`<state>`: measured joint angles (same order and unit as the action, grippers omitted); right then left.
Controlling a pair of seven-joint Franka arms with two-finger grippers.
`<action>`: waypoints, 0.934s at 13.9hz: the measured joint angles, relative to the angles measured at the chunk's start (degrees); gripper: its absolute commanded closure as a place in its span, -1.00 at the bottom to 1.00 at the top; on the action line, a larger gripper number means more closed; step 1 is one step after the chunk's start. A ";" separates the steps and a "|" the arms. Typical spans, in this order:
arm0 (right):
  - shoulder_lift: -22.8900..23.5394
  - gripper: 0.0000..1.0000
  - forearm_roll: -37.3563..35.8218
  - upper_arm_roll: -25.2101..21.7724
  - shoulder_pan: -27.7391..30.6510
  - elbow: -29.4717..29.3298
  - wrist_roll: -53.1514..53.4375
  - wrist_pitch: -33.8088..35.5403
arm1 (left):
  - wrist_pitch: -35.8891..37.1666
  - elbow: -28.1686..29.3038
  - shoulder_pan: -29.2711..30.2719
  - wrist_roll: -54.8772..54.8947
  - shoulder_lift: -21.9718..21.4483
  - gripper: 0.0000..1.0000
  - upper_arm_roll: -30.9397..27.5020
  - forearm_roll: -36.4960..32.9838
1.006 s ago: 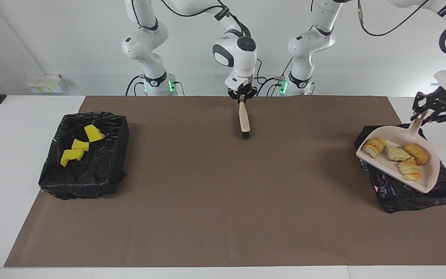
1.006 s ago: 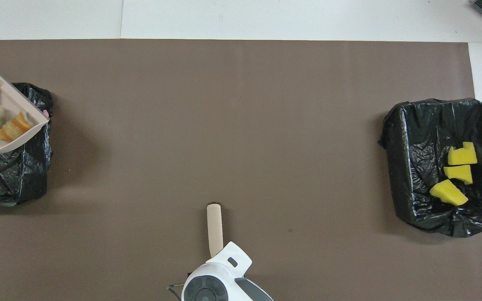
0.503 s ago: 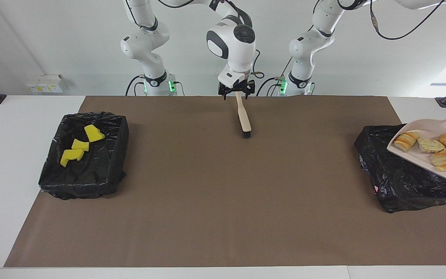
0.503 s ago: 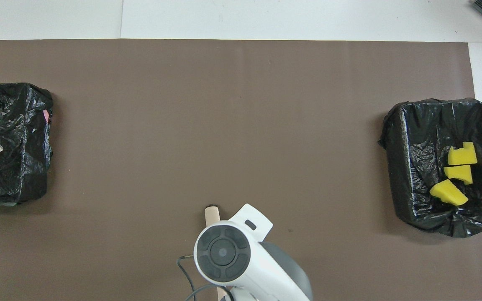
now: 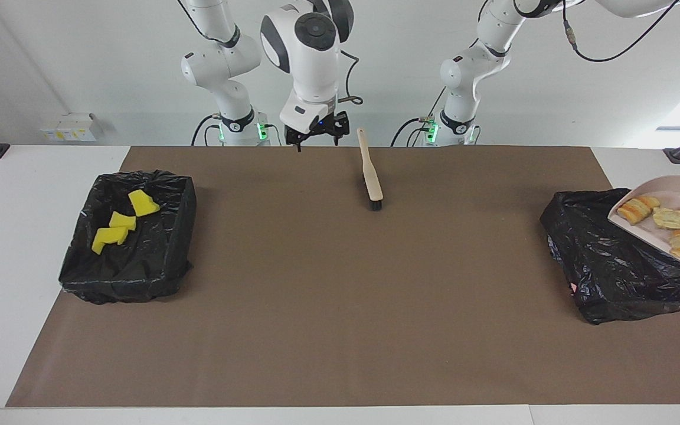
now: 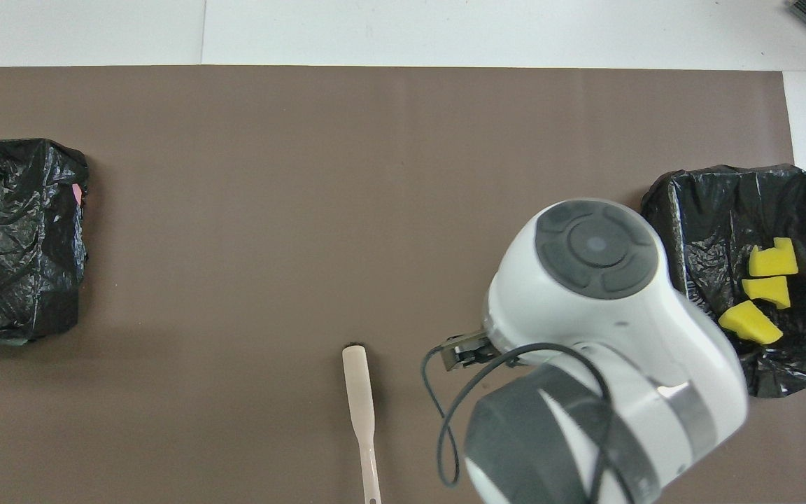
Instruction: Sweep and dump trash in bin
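Observation:
A pink dustpan (image 5: 667,189) hangs tilted over the black-bagged bin (image 5: 617,265) at the left arm's end of the table. It carries several golden-brown bread pieces of trash (image 5: 673,218). Its handle and my left gripper run out of view past the picture's edge. The wooden brush (image 5: 370,174) lies alone on the brown mat close to the robots. My right gripper (image 5: 318,140) hangs open and empty above the mat's edge, beside the brush toward the right arm's end. Three yellow trash chunks (image 5: 121,227) lie in the other bin (image 5: 130,265).
In the overhead view the right arm's big white wrist (image 6: 599,280) covers part of the mat beside the bin with the yellow chunks (image 6: 767,290). The brush (image 6: 361,399) lies lengthwise beside it. White table shows around the mat (image 5: 340,307).
My right gripper opened, let go of the brush, rose and swung toward the right arm's end. The brush now lies on the mat. The dustpan moved outward past the bin's edge.

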<state>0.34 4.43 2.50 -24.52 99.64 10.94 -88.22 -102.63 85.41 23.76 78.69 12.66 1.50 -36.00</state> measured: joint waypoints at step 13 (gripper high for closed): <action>0.08 -1.00 -5.13 -0.38 29.08 -6.37 -18.71 -3.49 | 0.00 -4.04 -9.13 7.30 -0.16 1.00 0.53 -16.73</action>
<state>0.42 -0.70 2.12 4.56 93.26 -7.77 -91.71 -102.63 81.37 14.64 85.98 12.50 2.03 -52.73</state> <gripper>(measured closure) 0.000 0.687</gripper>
